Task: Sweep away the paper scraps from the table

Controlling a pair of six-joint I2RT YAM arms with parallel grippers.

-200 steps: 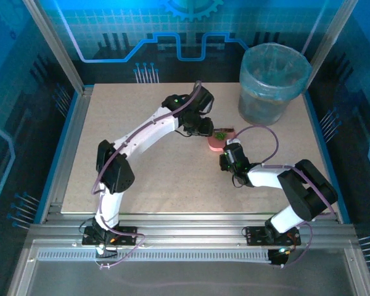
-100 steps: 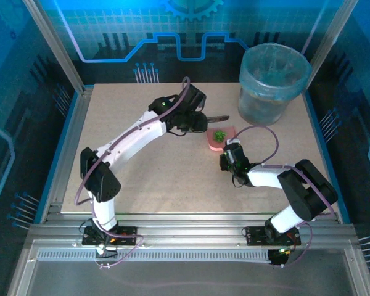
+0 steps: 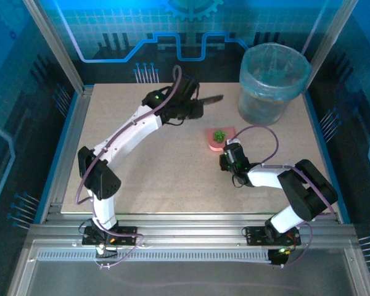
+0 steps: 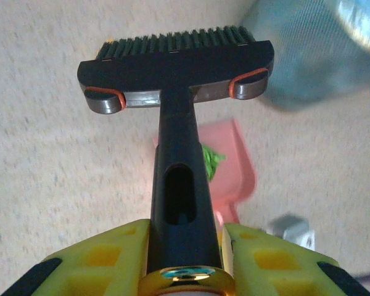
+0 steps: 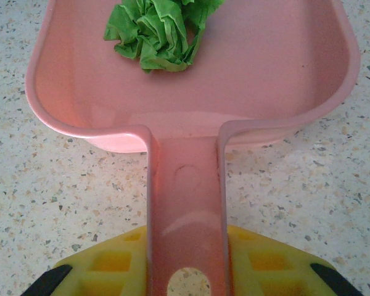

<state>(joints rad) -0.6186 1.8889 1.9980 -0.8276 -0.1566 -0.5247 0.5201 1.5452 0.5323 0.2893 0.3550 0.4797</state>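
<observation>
Sweeping looks done: left gripper (image 4: 185, 243) is clamping the brush (image 4: 176, 65), right gripper (image 5: 188, 262) is squeezing the dustpan (image 5: 265, 80) handle. The paper scraps (image 5: 157, 31) are sitting in the dustpan on the table (image 3: 142, 179). Next is likely calling for a level lift to the bin (image 3: 272, 83).

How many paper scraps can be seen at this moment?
1: a crumpled green scrap lying inside the pink dustpan, near its open end. It may be several bits bunched together, and the arms could hide others on the table.

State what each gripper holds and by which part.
Left gripper holds the black brush by its handle; right gripper holds the pink dustpan by its handle.
</observation>
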